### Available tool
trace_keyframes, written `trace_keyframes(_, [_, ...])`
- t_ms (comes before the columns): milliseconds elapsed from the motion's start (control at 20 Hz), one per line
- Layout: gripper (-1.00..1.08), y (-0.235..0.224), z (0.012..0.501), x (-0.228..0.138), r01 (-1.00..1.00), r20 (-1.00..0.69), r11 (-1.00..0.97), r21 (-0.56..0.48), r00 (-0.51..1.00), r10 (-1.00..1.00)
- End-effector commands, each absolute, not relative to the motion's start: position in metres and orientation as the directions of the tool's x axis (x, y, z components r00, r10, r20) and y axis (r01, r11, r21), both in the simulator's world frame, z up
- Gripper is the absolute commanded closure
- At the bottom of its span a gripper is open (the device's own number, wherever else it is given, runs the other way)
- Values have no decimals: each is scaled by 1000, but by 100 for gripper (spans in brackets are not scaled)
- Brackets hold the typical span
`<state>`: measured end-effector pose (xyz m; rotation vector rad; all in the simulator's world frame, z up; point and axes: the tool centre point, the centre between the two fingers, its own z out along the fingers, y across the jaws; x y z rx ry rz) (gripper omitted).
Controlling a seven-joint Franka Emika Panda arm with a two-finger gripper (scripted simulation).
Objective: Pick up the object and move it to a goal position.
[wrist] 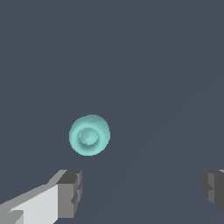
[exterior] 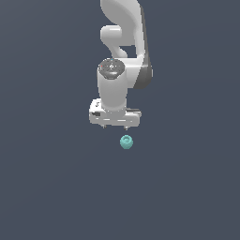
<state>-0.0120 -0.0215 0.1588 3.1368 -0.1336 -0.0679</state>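
Lying on the flat dark grey floor (exterior: 51, 187), the ball (exterior: 126, 141) is small, teal and roundish, with a dimple on top that the wrist view shows as a shallow ring at its middle (wrist: 89, 135). It rests free, touched by nothing. In the exterior view it sits just below the gripper (exterior: 115, 127) and a little toward that view's right of the gripper's middle, clearly narrower than the white hand. The gripper hangs above it, pointing down, with its jaws spread wide: the wrist view shows the two grey fingers (wrist: 70, 192) far apart, and the ball lies ahead of them rather than between them, nearer to one finger than to the other. Above the hand, the white arm (exterior: 123, 42) rises out of the exterior view's top edge.
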Motion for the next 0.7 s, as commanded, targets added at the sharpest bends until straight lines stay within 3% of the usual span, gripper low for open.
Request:
trace_keyframes(0, [-92,-26,158,-13,-100,-49,-995,3,994,-100])
trace_keyframes(650, [-92,-1,129,-7,45,-29,-999,4,999,45])
